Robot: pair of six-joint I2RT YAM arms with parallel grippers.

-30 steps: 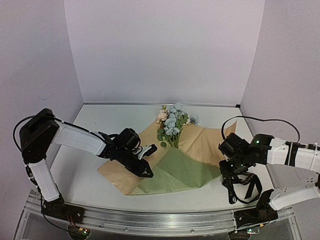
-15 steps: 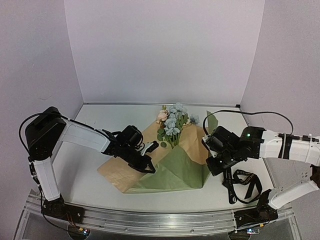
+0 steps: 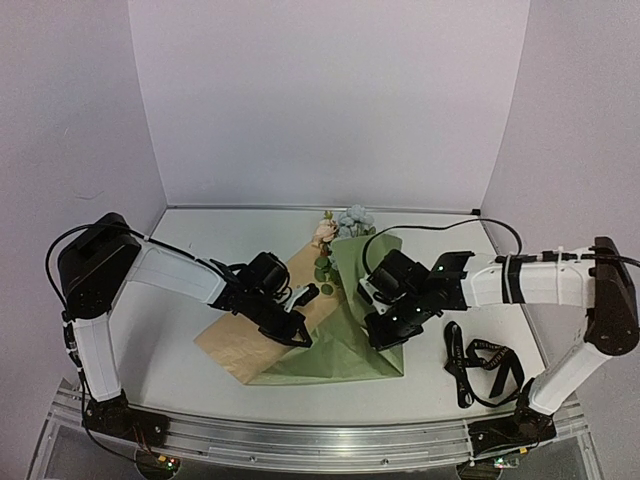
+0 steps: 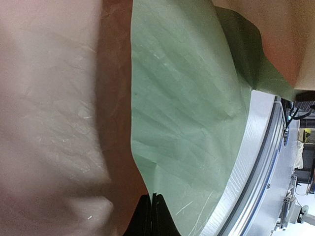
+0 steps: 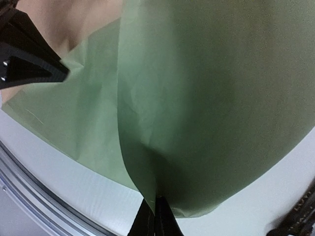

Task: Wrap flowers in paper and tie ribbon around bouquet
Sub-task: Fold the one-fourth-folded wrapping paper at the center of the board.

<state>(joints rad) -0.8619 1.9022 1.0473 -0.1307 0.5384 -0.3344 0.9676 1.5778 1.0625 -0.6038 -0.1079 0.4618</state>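
Right end effector has swung leftward, arm outstretched, pinching paper.

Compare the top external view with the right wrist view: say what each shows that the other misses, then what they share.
Only the top external view shows the flowers at the far end of the paper. Only the right wrist view shows, close up, the right gripper shut on the paper's edge, with the sheet standing up from its tips. Both show the paper's olive-green face, a bit of its tan face, the left gripper, and the ribbon lying on the table to the right of the sheet.
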